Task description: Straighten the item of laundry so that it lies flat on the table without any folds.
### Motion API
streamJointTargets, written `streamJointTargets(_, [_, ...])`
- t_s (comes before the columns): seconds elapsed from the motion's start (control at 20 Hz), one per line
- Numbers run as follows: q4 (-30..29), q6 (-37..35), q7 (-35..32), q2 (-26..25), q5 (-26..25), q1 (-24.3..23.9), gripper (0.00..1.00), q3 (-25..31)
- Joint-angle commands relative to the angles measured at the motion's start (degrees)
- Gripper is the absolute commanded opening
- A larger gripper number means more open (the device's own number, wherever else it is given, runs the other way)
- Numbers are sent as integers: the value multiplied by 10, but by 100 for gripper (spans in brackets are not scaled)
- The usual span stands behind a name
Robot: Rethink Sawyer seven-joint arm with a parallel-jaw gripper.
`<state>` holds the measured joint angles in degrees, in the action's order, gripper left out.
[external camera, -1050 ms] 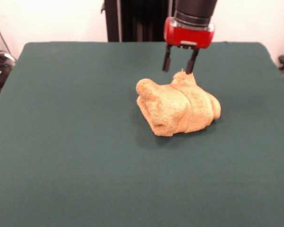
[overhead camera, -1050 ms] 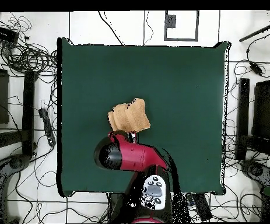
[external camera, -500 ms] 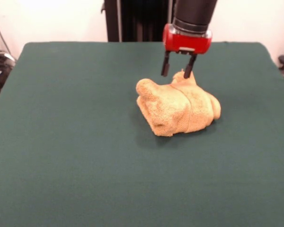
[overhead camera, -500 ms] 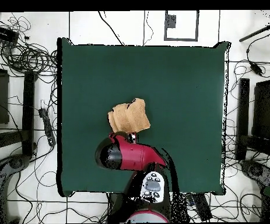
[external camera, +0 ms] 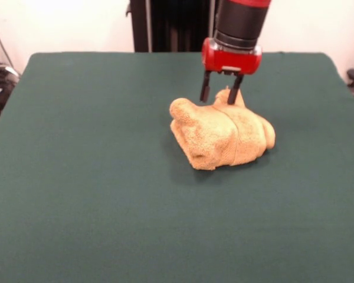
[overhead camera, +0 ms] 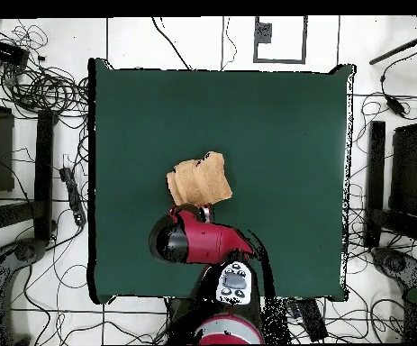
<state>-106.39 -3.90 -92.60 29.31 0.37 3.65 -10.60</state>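
Observation:
The item of laundry [external camera: 223,134], a golden-orange towel, lies bunched in a lumpy heap on the dark green table [external camera: 94,177]. From overhead the towel [overhead camera: 199,183] sits a little left of the table's [overhead camera: 284,126] middle. My gripper [external camera: 218,98] hangs open at the heap's far top edge. One finger [external camera: 205,91] stands just clear of the cloth and the other touches a raised peak of it. The red wrist [overhead camera: 194,239] covers the gripper from above.
Cables and black stands [overhead camera: 40,135] crowd the floor on both sides of the table. A dark post [external camera: 165,26] rises behind the table's far edge.
The gripper has come down a little toward the towel's far top edge and stayed open. The towel has not moved.

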Motion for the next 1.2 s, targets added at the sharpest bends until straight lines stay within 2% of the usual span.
streamJointTargets(0.05, [24,34,-86,-24,-12,5,100,45])
streamJointTargets(0.35, [31,43,-77,-33,-19,-3,100,62])
streamJointTargets(1.1, [40,32,-76,-44,-15,10,100,48])
streamJointTargets(1.15, [39,33,-77,-44,-15,10,0,47])
streamJointTargets(1.2, [39,33,-78,-45,-14,10,0,46])
